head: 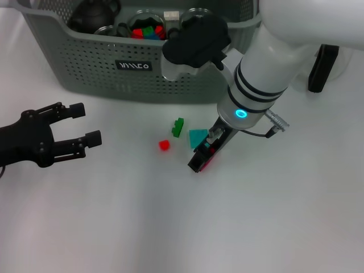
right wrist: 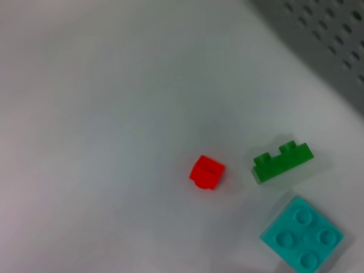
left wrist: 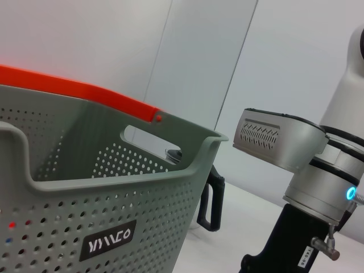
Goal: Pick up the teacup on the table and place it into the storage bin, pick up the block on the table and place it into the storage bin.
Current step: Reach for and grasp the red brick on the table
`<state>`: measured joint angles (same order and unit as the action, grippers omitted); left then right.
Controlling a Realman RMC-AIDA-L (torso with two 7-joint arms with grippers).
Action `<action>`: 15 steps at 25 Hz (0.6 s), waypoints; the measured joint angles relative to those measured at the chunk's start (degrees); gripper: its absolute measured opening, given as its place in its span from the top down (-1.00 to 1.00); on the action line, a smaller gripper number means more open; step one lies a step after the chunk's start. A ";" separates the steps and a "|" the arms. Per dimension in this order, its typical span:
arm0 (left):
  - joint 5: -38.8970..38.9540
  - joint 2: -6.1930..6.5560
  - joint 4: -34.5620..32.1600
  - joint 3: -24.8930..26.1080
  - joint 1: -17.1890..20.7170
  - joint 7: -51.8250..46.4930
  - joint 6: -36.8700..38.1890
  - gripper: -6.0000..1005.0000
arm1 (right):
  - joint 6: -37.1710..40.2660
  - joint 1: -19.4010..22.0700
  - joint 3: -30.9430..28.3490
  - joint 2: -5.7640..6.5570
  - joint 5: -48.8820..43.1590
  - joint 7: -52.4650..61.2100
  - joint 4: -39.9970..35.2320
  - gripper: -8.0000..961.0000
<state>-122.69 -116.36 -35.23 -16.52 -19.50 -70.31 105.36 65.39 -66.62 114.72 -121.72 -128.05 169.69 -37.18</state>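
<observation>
1. Blocks: a small red plastic block (head: 164, 145), a green stepped block (head: 178, 127) and a teal four-stud square block (head: 197, 137) lie on the white table (head: 114, 216), centre of the head view, below the grey-green perforated storage bin (head: 85, 62).
2. Step, as judged: block pick-up. No teacup is visible on the table.
3. Right gripper (head: 203, 154) is low, just beside the teal block; its finger state cannot be told.
4. Left gripper (head: 82, 124), at left, is spread open and empty.
5. Next move, as judged: centre over one block, then close.

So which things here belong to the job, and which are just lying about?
Job: storage bin; red block, green block, teal block on the table; right gripper beside the teal block.
Lying about: dark teapot in the bin; left gripper, fingers open.
</observation>
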 joint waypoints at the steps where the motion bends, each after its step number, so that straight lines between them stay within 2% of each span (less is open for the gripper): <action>1: 0.00 0.00 0.00 0.00 0.00 0.00 0.00 -0.71 | -0.09 0.00 0.09 0.00 0.00 -0.02 -0.03 -0.67; 15: 0.00 0.00 -0.02 0.00 -0.08 0.00 0.02 -0.71 | -0.57 0.31 0.70 0.00 0.01 -0.79 -0.46 -0.67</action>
<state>-122.69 -116.36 -35.25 -16.52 -19.58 -70.31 105.38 64.82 -66.31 115.43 -121.72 -128.05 168.91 -37.64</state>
